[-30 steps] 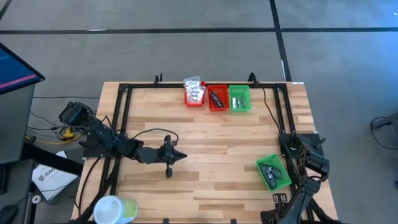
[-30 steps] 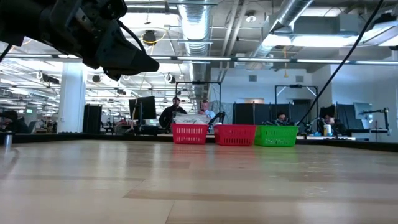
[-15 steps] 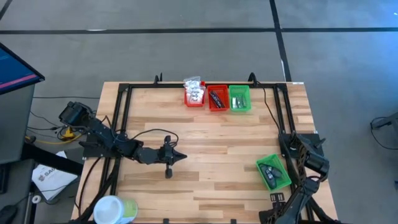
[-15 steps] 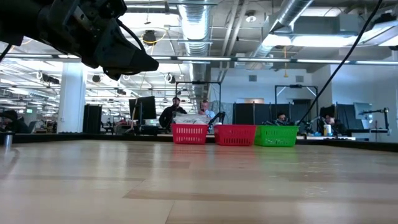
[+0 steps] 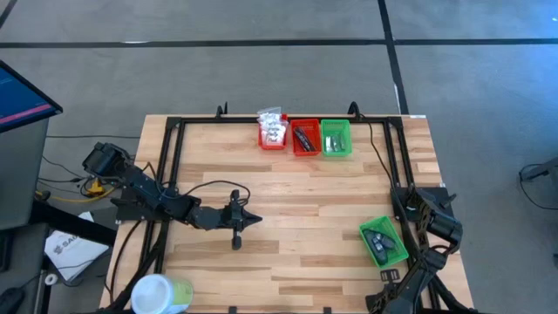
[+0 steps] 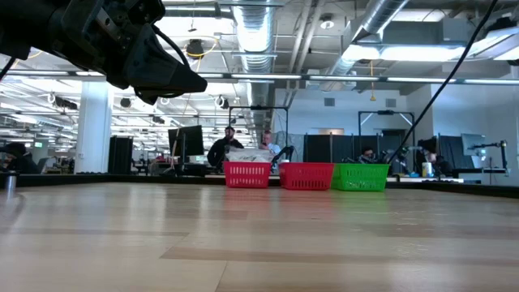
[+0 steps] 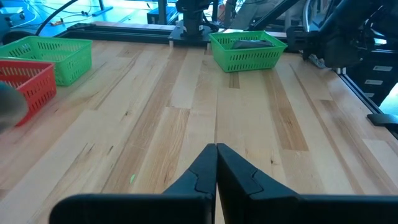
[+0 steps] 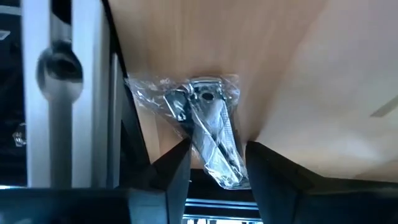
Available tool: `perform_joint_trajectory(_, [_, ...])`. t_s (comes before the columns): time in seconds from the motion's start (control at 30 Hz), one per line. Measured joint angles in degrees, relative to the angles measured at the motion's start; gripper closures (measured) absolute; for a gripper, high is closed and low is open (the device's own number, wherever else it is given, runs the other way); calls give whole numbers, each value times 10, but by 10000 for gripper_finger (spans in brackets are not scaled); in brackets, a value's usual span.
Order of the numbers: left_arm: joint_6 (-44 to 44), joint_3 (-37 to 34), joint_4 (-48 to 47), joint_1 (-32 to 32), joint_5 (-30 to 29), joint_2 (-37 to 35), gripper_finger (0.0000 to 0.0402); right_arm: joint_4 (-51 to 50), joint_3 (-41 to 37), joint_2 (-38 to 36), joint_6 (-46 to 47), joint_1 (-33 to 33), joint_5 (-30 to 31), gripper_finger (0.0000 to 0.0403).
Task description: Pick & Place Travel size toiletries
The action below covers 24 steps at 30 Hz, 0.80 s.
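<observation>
A clear crinkly packet point(image 8: 205, 134) with a silvery toiletry inside lies flat on the wood, close beside the black frame rail point(image 8: 121, 124). My right gripper point(image 8: 217, 152) is open and points down at it, with one finger on each side of the packet's near end. In the high view the right arm point(image 5: 427, 222) hides the packet. My left gripper point(image 7: 216, 165) is shut and holds nothing; it hovers over the table's left half point(image 5: 248, 218). More toiletries fill the bins. My right gripper comes slanting down from above, and its fingers point(image 8: 171, 168) flank the near end of the packet point(image 8: 227, 174). I cannot tell whether either finger touches the plastic. The packet lies flat on the table.
At the far edge stand a red bin point(image 5: 273, 133) with white packets, a red bin point(image 5: 303, 137) with dark items and a green bin point(image 5: 336, 138). Another green bin point(image 5: 384, 242) with dark items sits beside the right arm. A white-and-green tub point(image 5: 161, 292) stands near left.
My right arm has sunk a little toward the table beside the right rail. The left arm and the bins have stayed put.
</observation>
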Motion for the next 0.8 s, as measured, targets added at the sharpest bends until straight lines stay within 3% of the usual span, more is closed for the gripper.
perform_joint_trajectory(0.43, [0,0,0,0,0,0,400,-4,-8,1,-15,-4,3,353])
perform_joint_trajectory(0.8, [0,0,0,0,0,0,400,-35,-9,1,-25,-36,23,348])
